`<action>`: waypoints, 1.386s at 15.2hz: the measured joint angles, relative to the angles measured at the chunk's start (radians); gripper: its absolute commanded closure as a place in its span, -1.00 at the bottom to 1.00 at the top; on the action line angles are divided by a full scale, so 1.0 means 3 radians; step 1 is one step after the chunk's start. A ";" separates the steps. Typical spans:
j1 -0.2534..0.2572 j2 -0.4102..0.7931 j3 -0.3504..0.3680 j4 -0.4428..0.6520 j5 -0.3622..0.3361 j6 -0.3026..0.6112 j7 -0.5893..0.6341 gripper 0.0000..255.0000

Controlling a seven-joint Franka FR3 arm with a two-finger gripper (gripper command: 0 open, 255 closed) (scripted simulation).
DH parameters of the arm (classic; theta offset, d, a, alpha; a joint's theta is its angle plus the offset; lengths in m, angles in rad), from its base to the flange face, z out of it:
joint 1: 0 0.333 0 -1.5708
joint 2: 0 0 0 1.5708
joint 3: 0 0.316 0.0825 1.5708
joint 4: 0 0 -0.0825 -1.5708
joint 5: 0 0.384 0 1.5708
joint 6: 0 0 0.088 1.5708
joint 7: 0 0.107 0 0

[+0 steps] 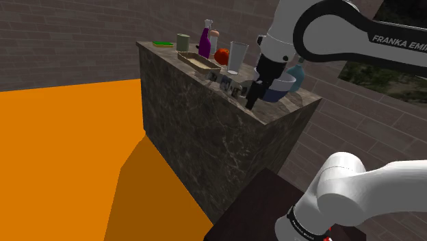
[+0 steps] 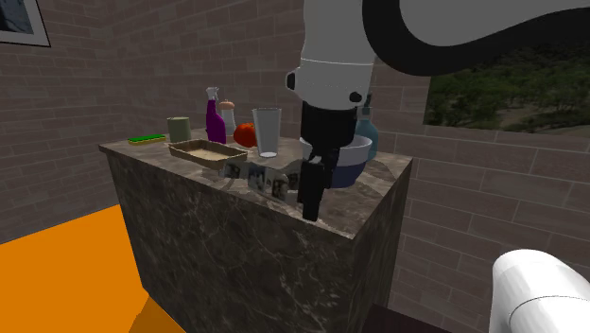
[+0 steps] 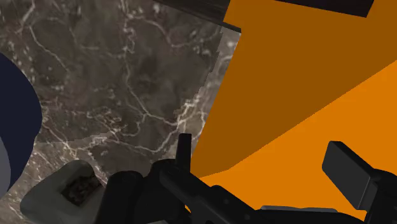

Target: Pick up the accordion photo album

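Note:
The accordion photo album [image 1: 227, 84] is a zigzag row of pale panels with small dark photos, standing on the dark marble counter [image 1: 205, 123] near its front edge. In the second exterior view the album [image 2: 259, 175] stretches between the tray and the arm. My black gripper [image 1: 252, 96] hangs just above the counter at the album's end nearest the bowl, not touching it. The gripper [image 2: 310, 197] points down at the counter's edge. In the wrist view the gripper [image 3: 264, 164] is open, with orange floor between its fingers, and one album panel [image 3: 71, 189] lies beside it.
A dark blue bowl [image 1: 280, 87] sits right behind the gripper, with a teal bottle [image 1: 295, 68] beyond. A glass [image 1: 237, 57], a red object [image 1: 221, 56], a purple bottle [image 1: 204, 42], a shallow tray [image 1: 199, 62], a cup [image 1: 183, 42] and a green flat item [image 1: 162, 44] crowd the counter. An orange floor [image 1: 61, 164] lies below.

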 measured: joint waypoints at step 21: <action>-0.0340 0.1946 -0.0562 0.1559 -0.0017 0.0465 -0.0271 -1.00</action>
